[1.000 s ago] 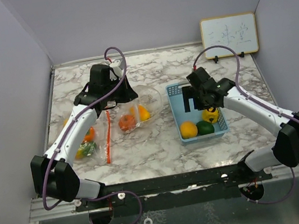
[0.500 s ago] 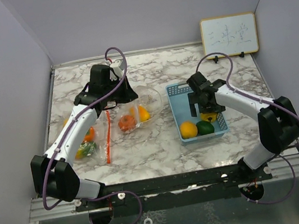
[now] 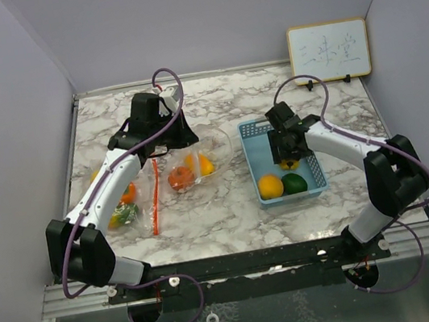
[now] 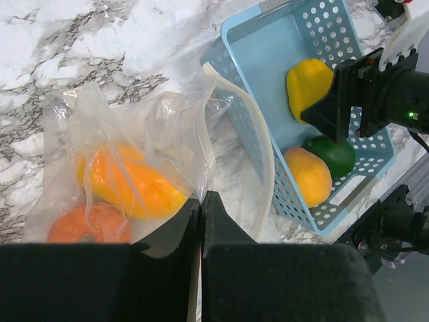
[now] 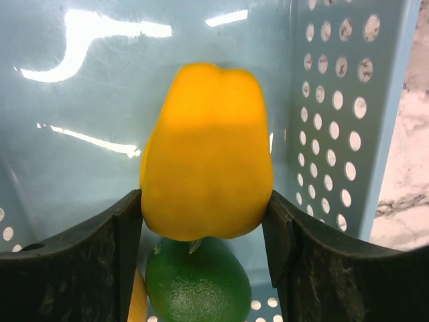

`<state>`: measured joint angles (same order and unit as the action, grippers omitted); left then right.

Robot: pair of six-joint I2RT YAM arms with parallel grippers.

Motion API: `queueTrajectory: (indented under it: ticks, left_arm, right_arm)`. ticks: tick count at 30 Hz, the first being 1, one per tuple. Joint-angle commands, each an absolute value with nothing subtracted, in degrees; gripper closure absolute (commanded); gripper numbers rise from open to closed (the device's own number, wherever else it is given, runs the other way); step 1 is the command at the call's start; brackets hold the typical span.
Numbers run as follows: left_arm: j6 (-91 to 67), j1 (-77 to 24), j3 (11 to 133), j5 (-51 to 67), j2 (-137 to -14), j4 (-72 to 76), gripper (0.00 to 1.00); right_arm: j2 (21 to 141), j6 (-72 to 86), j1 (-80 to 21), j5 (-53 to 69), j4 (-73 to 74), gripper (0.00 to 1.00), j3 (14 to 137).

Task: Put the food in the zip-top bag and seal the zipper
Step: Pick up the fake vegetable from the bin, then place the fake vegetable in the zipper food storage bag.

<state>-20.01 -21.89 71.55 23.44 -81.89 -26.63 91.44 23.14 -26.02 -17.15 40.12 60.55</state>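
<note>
**A:** What is different from 1 second ago?

**B:** The right arm has folded in. Its elbow has swung from the lower right edge of the top view toward the centre. The right gripper (image 3: pixel 287 153) has moved down into the blue basket (image 3: pixel 251 126).

**A:** And its jaws?

**B:** Clenched on the yellow pepper (image 5: pixel 204 174), with 1 finger on each flank. The pepper still sits beside the green fruit (image 5: pixel 194 285), so I judge it not yet lifted off the basket floor.

**A:** The left side?

**B:** Unmoved. The left gripper (image 4: pixel 201 206) stays pinched on the film of the zip-top bag (image 4: pixel 127 127), left of centre in the top view. An orange pepper (image 4: pixel 131 184) and a red tomato (image 4: pixel 87 225) already sit inside.

**A:** So where does that leave things?

**B:** The grasp has only just closed, and I expect a lift and a carry leftward to the open bag mouth next. An orange (image 4: pixel 308 176) and the green fruit still wait in the basket, and the zipper is not yet sealed.
</note>
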Motion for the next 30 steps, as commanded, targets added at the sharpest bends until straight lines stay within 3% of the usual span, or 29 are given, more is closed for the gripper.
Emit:
queueTrajectory:
  ticks: [1, 10, 14, 19, 27, 30]
  left_arm:
    - [-20.3, -22.2, 73.4, 25.0, -82.6, -25.7, 1.00]
    - [-20.4, -22.2, 72.4, 25.2, -81.9, -25.2, 1.00]
    - [-20.9, -22.3, 72.1, 25.5, -81.6, -24.6, 1.00]
    - [-21.6, -22.2, 72.1, 25.6, -81.1, -23.9, 1.00]
    - [-23.0, -22.3, 71.9, 25.8, -80.3, -22.7, 1.00]
    - [-22.9, -22.3, 71.8, 25.8, -80.3, -23.0, 1.00]
  right_arm:
    - [90.2, 21.5, -26.1, -18.4, 35.7, 0.67, 61.7]
    - [78.3, 20.4, -29.2, -3.4, 36.9, 0.69, 73.5]
    - [79.4, 22.6, -31.1, 9.2, 31.4, 0.69, 76.9]
    - [85.0, 26.6, -34.1, 16.6, 22.2, 0.65, 77.0]
    - [94.0, 28.4, -36.5, 18.3, 22.4, 0.42, 78.2]
    - [93.1, 26.8, -36.5, 16.1, 23.4, 0.10, 78.7]
